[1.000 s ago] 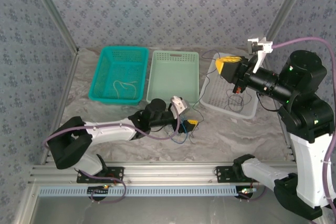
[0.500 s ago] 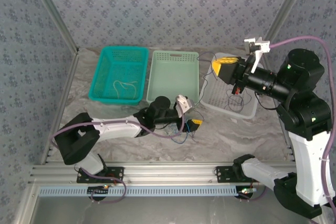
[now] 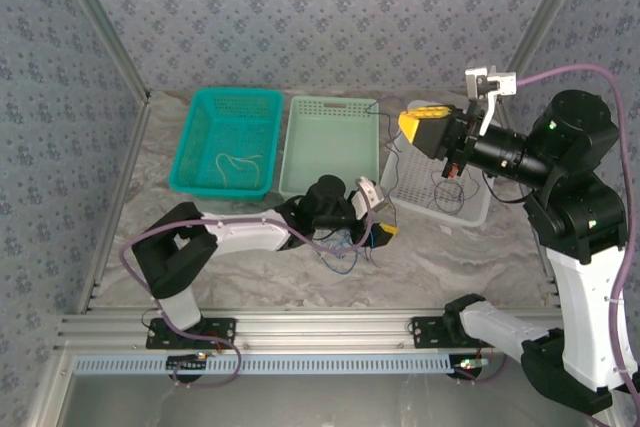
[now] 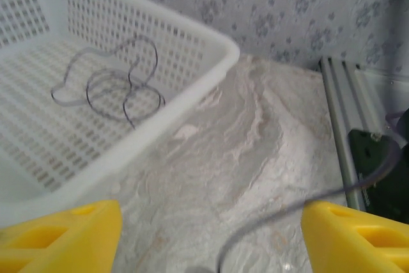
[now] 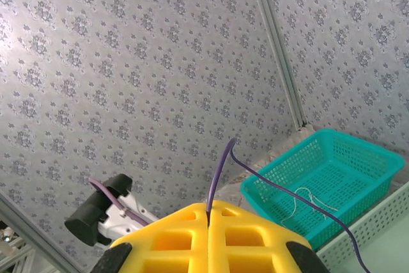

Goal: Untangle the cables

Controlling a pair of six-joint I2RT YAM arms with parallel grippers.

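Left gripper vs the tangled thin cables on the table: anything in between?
Nothing visible. The left gripper sits right at the tangled thin cables, fingers apart, with a thin dark cable running between them.

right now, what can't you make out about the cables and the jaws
1. Top view: the tangle beside the left jaws is too small to trace which cable crosses which.
2. Left wrist view: a dark cable between the open left jaws is blurred and cut off by the bottom edge.
3. Right wrist view: the purple cable in the shut right jaws leaves by the bottom edge.
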